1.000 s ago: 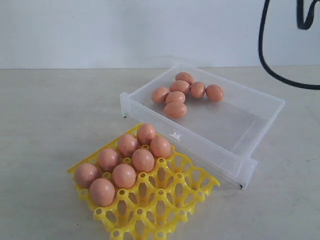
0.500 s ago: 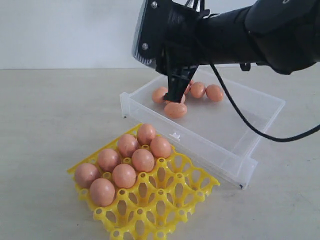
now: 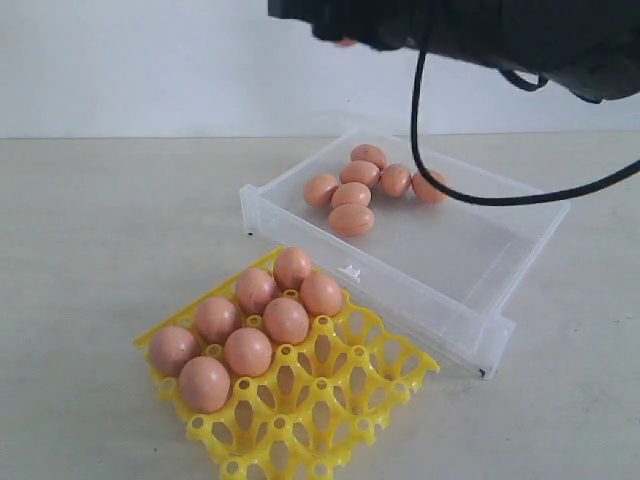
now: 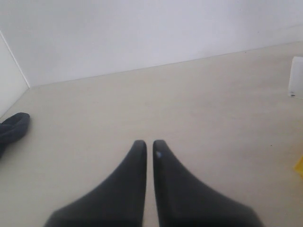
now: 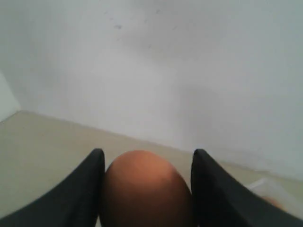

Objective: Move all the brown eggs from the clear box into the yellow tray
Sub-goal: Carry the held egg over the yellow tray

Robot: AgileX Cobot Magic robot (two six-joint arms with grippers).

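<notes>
Fingers (image 4: 137, 163) of your left gripper (image 4: 149, 143) sit together, empty; your right gripper (image 5: 149, 155) clamps one brown egg (image 5: 144, 194) between its pads (image 5: 87, 189).
Only the right wrist view shows that grip clearly. The exterior view adds eggs (image 3: 248, 352) filling the yellow tray's (image 3: 352, 352) left cups toward the tabletop's (image 3: 100, 230) front edge, other eggs (image 3: 351, 220) clustered at the clear box's (image 3: 400, 290) far end.
</notes>
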